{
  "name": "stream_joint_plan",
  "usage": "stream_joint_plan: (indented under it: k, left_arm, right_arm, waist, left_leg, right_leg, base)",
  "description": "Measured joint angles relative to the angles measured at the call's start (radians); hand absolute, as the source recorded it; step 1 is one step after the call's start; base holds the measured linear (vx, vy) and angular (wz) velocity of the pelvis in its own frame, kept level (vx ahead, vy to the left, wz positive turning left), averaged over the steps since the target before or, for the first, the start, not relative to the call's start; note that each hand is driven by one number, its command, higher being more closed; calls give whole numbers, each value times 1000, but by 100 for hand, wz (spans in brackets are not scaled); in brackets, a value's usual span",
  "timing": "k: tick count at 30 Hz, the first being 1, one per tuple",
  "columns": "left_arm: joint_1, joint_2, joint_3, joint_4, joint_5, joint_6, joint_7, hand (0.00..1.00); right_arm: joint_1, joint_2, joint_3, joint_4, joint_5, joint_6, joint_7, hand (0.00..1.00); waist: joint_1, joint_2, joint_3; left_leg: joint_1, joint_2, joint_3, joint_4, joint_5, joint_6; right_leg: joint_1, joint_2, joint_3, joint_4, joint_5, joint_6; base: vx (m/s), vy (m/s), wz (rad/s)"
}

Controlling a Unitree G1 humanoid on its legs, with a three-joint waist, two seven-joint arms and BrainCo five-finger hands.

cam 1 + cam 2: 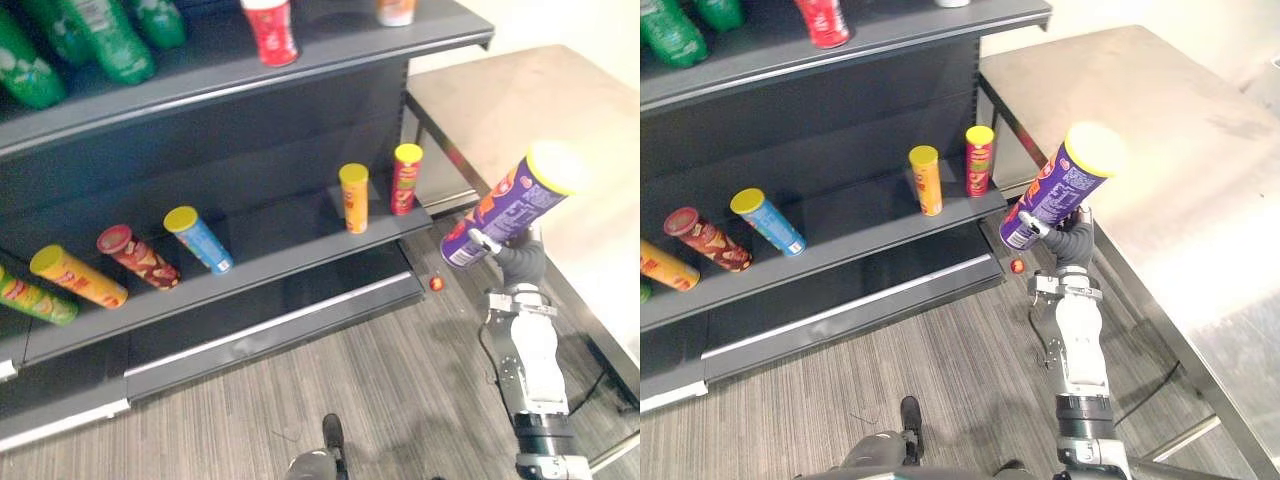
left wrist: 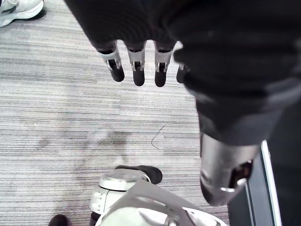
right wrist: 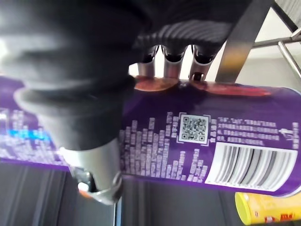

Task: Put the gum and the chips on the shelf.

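Right wrist view shows the right hand (image 3: pixel 75 70) curled round the purple chips can (image 3: pixel 197 136) (tilted); left hand (image 2: pixel 155 28) slack, empty.

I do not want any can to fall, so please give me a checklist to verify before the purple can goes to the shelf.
1. Grip: right hand curled round purple can: ok.
2. Purple can upright: not ok, tilted.
3. Free place on shelf between blue can and orange can: ok.
4. Orange can and red can apart from the purple can: ok.
5. Left hand empty, fingers straight: ok.
6. Small red thing on the floor is the gum: cannot tell.
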Motion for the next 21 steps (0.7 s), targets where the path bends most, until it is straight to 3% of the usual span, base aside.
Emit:
stream_joint_plan:
  k: [1,2,5,6,7,8,9,10,11,12,14,15,16,18,20,21]
  left_arm:
    - [-2,0,-2,-2,1,0,0,0]
    - [-3,7,-20,-9,15,0,2,0]
    - [-2,12,-20,-7,15,1,2,0]
    - [-2,14,-26,-9,14,1,1,0]
    - [1,22,-30,-9,14,1,2,0]
    - [3,48,-39,-4,8,3,-1,0]
    - [19,64,-63,-4,7,1,1,0]
    - [42,64,-90,4,7,-7,2,0]
    - [36,70,-91,9,7,-6,2,0]
    - [17,76,-93,15,7,-6,2,0]
    - [-13,83,-86,40,7,-7,-3,0]
    - [-19,82,-85,44,9,-6,-7,0]
    - [-27,83,-82,43,9,-6,-8,0]
    - [-29,81,-68,31,9,-7,-10,0]
    - [-28,74,-49,24,10,-6,-9,0]
    - [-25,70,-33,24,9,-5,-9,0]
  right_arm:
    - [0,2,-2,0,0,0,0,100]
    - [1,3,-10,5,-3,0,-15,100]
    - [8,9,-9,8,-3,0,-20,100]
    - [18,10,-5,12,-4,0,-20,100]
    - [27,13,4,19,-5,-1,-20,100]
    - [49,32,2,36,-13,1,-20,100]
    - [108,35,-10,37,-49,7,-20,100]
    - [163,30,-10,42,-81,7,-19,100]
    - [186,28,-16,41,-82,16,-19,100]
    - [203,33,-27,42,-84,26,-19,100]
    - [201,35,-25,36,-112,25,-19,100]
    - [200,35,-25,35,-117,25,-19,100]
    - [201,38,-25,36,-118,25,-18,100]
    - [201,40,-25,37,-120,25,-18,100]
    - [201,41,-22,37,-120,25,-18,100]
    - [201,41,-13,37,-120,25,-17,100]
  waist:
    - [-2,-1,1]
    - [5,-1,1]
    - [1,-2,1]
    - [5,-9,5]
    - [7,-34,13]
    - [1,-76,15]
    - [-6,-84,19]
    - [-30,-65,4]
    - [-43,-60,0]
    - [-66,-48,-1]
    - [-77,-61,6]
    - [-77,-66,9]
    - [-79,-70,14]
    - [-77,-71,13]
    - [-65,-75,13]
    - [-52,-79,11]
  left_leg:
    - [-3,-5,-16,0,3,0]
    - [-7,-35,-111,-5,18,-9]
    - [-11,-32,-112,-7,13,-14]
    - [-4,-43,-97,-7,6,-6]
    - [4,-53,-78,-3,-14,-1]
    - [12,-97,-37,67,-49,36]
    - [29,-128,-20,199,-142,71]
    - [67,-124,-80,196,-218,103]
    - [80,-129,-122,187,-218,101]
    - [86,-114,-178,166,-197,101]
    - [90,-108,-241,137,-166,84]
    - [96,-112,-259,131,-163,80]
    - [103,-120,-301,132,-160,68]
    - [107,-144,-375,131,-162,55]
    - [106,-165,-418,125,-165,47]
    - [104,-172,-428,112,-164,42]
  right_leg:
    - [6,-1,-11,-1,0,0]
    - [62,-4,-40,0,-3,-5]
    - [61,3,-31,-9,-6,-10]
    - [62,-15,-31,-5,-10,-10]
    - [61,-39,-38,14,-24,-7]
    - [56,-116,-31,91,-64,-7]
    - [46,-152,47,228,-139,-191]
    - [-16,-112,338,342,-108,-261]
    - [-61,-98,459,412,-107,-227]
    - [-103,-24,586,404,-160,-135]
    - [-172,67,711,309,-165,-110]
    - [-181,82,731,285,-160,-101]
    - [-187,109,767,220,-138,-66]
    - [-188,126,842,138,-105,-23]
    - [-184,116,848,80,-86,-4]
    - [-178,111,845,47,-29,-7]
  base:
    - [-9,83,143]
    - [-62,71,121]
    - [-87,49,33]
    - [-51,69,-9]
    - [28,139,-2]
    - [181,156,24]
    - [256,212,58]
    - [237,156,82]
    - [163,111,114]
    - [131,31,115]
    - [129,5,103]
    - [101,-15,103]
    - [104,-33,104]
    - [112,-53,118]
    - [150,-120,87]
    - [135,-114,65]
